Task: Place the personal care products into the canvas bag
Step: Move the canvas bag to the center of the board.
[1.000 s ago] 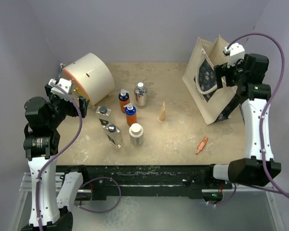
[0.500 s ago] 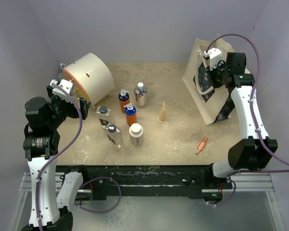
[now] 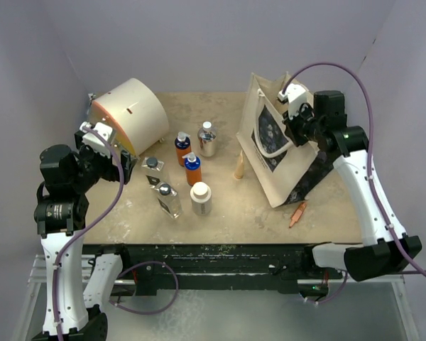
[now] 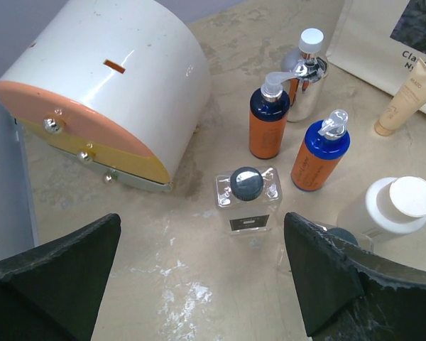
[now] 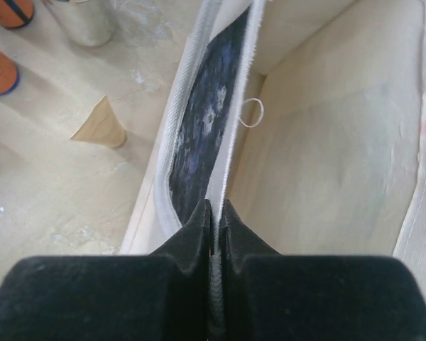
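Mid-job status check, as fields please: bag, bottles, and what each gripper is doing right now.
bag: upright, right of the bottles, next to the cone
bottles: six, all standing on the table; none seen in the bag's visible interior
right gripper: shut on the bag's rim
left gripper: open, holding nothing, above the table near the drum

Your bottles [image 3: 192, 169] are bunched tight, with barely any gaps between them, and the drum [image 3: 131, 114] crowds them from the left. There's room to come in from above or over the bare table [image 3: 234, 204] in front. The cone [image 3: 238, 165] stands right between the cluster and the bag [image 3: 273, 177]. The bag mouth gapes wide, though your right gripper [image 5: 215, 210] is pinched on its rim. An orange stick [image 3: 297, 213] lies at the bag's near corner.
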You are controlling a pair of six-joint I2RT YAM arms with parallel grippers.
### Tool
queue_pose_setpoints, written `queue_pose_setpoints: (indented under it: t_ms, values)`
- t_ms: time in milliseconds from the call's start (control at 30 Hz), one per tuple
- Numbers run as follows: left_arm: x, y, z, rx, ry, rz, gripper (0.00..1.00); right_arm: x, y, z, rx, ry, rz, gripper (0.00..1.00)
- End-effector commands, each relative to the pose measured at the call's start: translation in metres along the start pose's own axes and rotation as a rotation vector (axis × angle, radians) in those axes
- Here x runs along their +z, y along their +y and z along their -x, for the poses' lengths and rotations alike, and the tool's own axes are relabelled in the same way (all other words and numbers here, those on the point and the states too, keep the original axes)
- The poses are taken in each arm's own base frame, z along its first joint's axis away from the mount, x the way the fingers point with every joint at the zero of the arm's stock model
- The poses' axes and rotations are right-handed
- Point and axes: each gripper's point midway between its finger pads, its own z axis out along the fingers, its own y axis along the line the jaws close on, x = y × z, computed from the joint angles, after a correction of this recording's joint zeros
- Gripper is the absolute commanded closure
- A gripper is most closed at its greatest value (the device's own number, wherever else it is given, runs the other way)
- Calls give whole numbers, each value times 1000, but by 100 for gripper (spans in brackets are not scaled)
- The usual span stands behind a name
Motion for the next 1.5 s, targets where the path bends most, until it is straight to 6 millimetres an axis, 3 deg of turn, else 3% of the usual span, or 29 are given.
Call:
queue_pose_setpoints:
  t_ms: [0, 467, 700, 833, 967, 1033, 1100, 1267, 1467]
  values:
    - [-4, 0, 5, 26, -25, 3, 1, -9, 20, 0, 6, -35, 41, 99]
    - [-4, -4, -7, 24, 9, -13, 1, -21, 69, 10, 26, -164, 214, 91]
    - [-2, -4, -13, 11, 34, -22, 1, -23, 91, 17, 9, -201, 333, 83]
    - [1, -4, -15, 13, 41, -25, 1, -26, 98, 22, -18, -224, 373, 74]
    - [2, -3, -15, 12, 42, -25, 1, -28, 88, 31, -42, -251, 317, 58]
    - [2, -3, -16, 12, 43, -24, 1, -31, 79, 37, -57, -266, 271, 40]
    - [2, -4, -16, 10, 41, -27, 1, -35, 73, 44, -78, -284, 241, 32]
    - [2, -3, -16, -5, 36, -27, 1, -51, 67, 67, -124, -359, 209, 27]
    - [4, 0, -12, -23, 26, -25, 1, -60, 75, 95, -191, -428, 259, 25]
